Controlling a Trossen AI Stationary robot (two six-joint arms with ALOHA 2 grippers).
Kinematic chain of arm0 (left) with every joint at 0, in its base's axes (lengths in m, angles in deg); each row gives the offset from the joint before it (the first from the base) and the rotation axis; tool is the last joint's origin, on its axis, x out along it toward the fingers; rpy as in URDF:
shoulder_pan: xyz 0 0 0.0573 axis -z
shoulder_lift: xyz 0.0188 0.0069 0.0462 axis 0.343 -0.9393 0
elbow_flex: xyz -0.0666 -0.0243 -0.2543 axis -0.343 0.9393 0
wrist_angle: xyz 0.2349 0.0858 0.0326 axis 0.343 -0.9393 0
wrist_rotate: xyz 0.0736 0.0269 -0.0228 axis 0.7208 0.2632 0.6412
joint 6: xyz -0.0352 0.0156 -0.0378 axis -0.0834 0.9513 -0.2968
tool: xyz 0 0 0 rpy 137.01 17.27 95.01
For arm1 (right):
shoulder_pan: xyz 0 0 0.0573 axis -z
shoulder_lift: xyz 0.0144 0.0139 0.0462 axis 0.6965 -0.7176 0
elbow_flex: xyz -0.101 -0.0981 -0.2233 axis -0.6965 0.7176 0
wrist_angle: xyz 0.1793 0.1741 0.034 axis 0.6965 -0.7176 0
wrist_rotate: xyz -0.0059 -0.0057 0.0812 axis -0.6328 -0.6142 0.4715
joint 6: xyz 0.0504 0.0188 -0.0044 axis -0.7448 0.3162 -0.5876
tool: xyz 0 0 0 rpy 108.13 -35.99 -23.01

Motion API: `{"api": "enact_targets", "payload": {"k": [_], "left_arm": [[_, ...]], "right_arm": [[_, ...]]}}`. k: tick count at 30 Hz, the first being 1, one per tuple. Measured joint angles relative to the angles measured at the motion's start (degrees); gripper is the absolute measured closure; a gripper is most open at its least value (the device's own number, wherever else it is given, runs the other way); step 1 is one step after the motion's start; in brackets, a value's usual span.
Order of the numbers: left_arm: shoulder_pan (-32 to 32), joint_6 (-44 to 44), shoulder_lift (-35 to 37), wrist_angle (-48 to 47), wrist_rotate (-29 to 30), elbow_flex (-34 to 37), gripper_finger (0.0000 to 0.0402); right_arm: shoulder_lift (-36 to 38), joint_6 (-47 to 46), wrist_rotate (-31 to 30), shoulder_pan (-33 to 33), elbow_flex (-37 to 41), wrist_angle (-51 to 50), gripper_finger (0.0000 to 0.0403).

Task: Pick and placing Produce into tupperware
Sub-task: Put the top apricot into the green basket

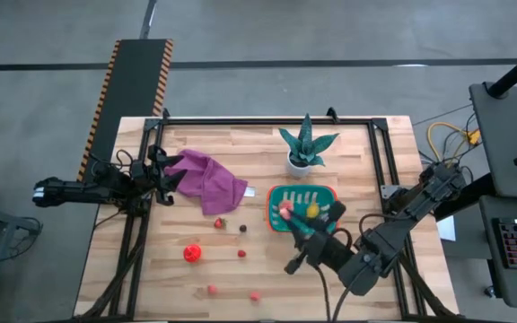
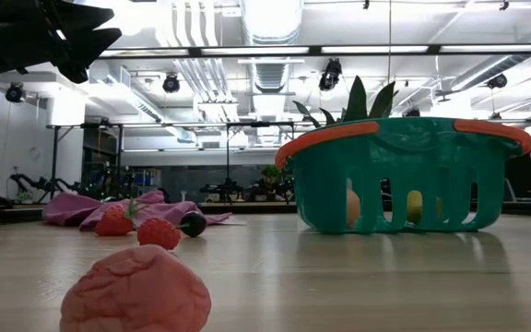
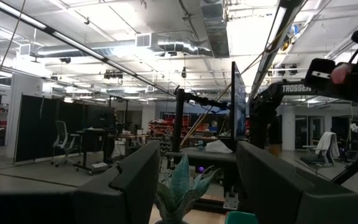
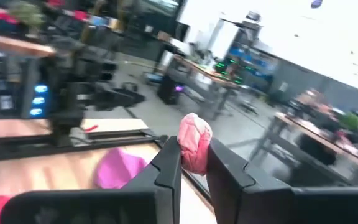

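R gripper (image 1: 285,213) hangs over the near-left part of the teal tupperware (image 1: 276,194), fingers clamped on a pink lumpy produce piece (image 4: 194,143); in the wrist view it sits pinched between the two dark fingers (image 4: 166,168), sticking out past the tips. The tub sits right of table centre w/ an orange rim, and a yellow piece (image 1: 312,212) plus a peach-orange one (image 2: 352,207) show inside it, the latter seen through the side slits in the low view. Just behind the tub stands the green spiky plant (image 1: 305,144) in its white pot, a short way off the tub's far edge; pot and tub don't touch, w/ a strip of wood between. L gripper (image 1: 170,179) waits at the table's left edge, fingers apart w/ nothing between them, next to the purple cloth (image 1: 209,179), which lies bunched between it and the tub. Loose produce left on the wood: a strawberry (image 1: 220,222) at the cloth's near edge, a dark piece (image 1: 242,228) just beside it, a big red piece (image 1: 192,253) nearer the front, a small red one (image 1: 240,254) to its right, and two pinkish-red ones (image 1: 212,289) (image 1: 254,295) along the front edge. All lie well apart from the tub, on its left, w/ open wood between. The R arm itself lies across the tub's near-right corner, hiding part of the rim there.
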Motion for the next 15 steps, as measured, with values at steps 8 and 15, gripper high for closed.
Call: {"api": "enact_targets", "payload": {"k": [8, 15], "left_arm": [[0.0, 0.0, 0.0, 0.0, 0.0, 0.0, 0.0203], [0.0, 0.0, 0.0, 0.0, 0.0, 0.0, 0.0203]], "right_arm": [[0.1, 4.8, 34.5, 0.0, 0.0, -3.0, 0.0355], [0.1, 0.6, 39.0, -0.1, 0.0, -3.3, 0.0355]]}}
